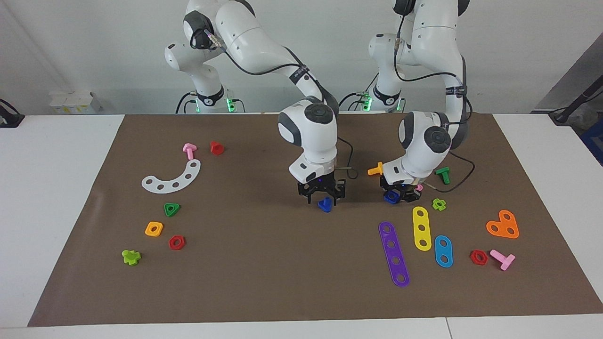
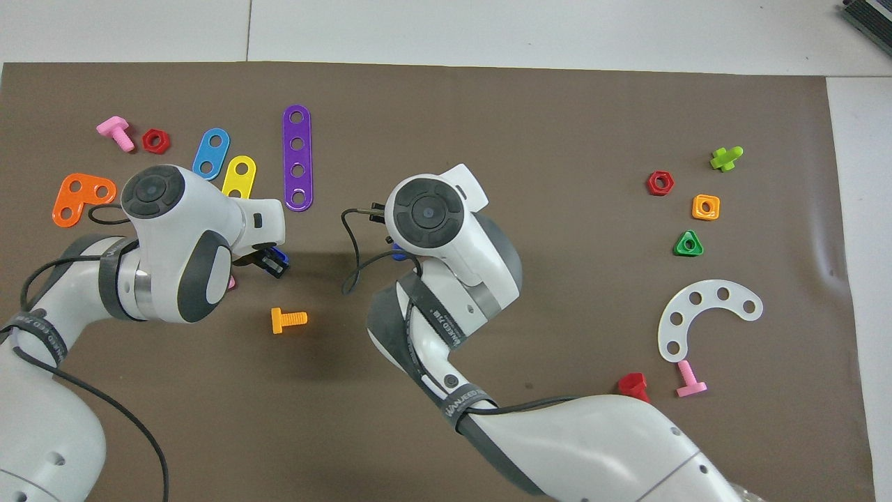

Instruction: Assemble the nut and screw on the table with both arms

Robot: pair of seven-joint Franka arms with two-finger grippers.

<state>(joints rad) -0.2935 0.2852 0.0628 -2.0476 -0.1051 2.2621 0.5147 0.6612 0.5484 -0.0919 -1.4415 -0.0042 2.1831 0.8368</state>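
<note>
right gripper (image 1: 324, 197) open above the screw (image 1: 325, 205)

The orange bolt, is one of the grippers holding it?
No. The orange bolt lies alone on the brown mat, apart from both grippers.

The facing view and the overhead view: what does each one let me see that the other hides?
Only the facing view shows what the grippers carry: the right gripper open above the screw, the left gripper shut on the nut just above the mat. It also shows a green bolt that the left arm covers in the overhead view.

Only the overhead view shows the bare mat from above; there the arms hide most of the screw, and only a sliver of the nut shows.

Both show the purple strip and the orange bolt.
</note>
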